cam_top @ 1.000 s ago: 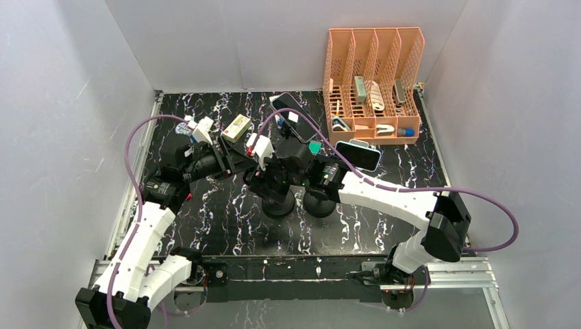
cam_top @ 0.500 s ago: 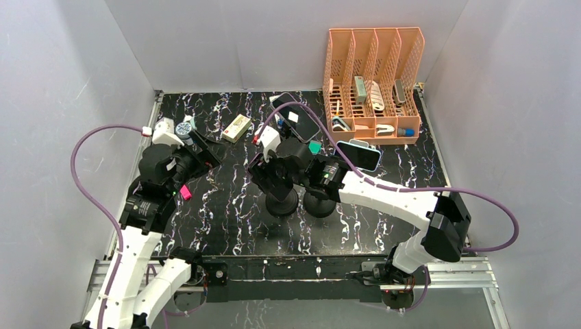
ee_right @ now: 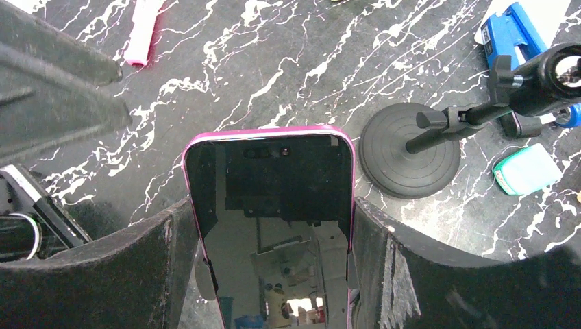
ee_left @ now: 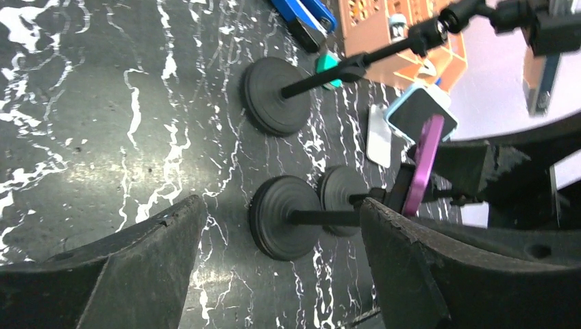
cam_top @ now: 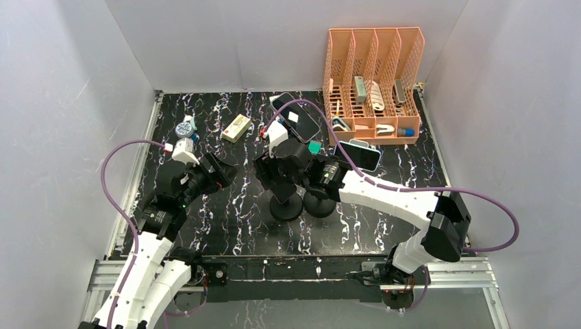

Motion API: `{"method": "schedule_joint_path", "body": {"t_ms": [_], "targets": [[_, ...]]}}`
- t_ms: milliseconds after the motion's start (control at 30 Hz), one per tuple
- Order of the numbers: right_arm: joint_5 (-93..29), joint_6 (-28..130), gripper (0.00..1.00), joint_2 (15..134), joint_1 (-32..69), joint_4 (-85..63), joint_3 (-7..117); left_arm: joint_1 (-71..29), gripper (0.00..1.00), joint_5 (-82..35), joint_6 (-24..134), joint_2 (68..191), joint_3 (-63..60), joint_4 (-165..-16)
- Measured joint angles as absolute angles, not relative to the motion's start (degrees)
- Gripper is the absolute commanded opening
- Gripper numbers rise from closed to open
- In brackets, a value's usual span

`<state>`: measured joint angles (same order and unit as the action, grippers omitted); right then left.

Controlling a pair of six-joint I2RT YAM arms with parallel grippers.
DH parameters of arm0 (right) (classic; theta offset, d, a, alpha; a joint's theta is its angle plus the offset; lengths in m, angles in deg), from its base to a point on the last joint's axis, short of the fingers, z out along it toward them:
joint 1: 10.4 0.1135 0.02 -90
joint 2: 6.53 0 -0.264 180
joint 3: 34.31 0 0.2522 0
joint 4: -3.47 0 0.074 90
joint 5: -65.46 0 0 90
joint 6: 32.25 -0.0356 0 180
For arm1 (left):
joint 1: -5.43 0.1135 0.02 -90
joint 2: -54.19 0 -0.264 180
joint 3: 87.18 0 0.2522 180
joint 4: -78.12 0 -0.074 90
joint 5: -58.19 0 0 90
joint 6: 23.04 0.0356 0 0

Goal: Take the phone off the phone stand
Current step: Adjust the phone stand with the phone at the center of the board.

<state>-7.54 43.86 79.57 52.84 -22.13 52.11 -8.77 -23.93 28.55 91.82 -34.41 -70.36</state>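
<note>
Between the fingers of the right tool (ee_right: 270, 219), the pink phone (ee_right: 270, 181) is clamped snug. Over the worktop (ee_left: 103, 103), the left tool (ee_left: 281, 209) is spread wide open.

We take this for a robot lab cell, not a home or shop. 3 bare grey walls (cam_top: 68, 103) box in a black marbled table (cam_top: 226, 229). 2 white arms (cam_top: 390, 195) are bolted to a metal rail (cam_top: 466, 273) at its near edge, with purple cables (cam_top: 103, 177) looping loose. Phone stands (cam_top: 286, 205) and an orange sorter (cam_top: 373, 48) of small parts sit on top.
</note>
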Motion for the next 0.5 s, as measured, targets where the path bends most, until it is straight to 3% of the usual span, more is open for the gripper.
{"method": "schedule_joint_path", "body": {"t_ms": [500], "targets": [[-5.2, 41.3, 0.53, 80.5, 52.8, -22.5, 52.8, -10.6, 0.75, -4.0, 28.5, 90.4, -47.3, -87.8]]}}
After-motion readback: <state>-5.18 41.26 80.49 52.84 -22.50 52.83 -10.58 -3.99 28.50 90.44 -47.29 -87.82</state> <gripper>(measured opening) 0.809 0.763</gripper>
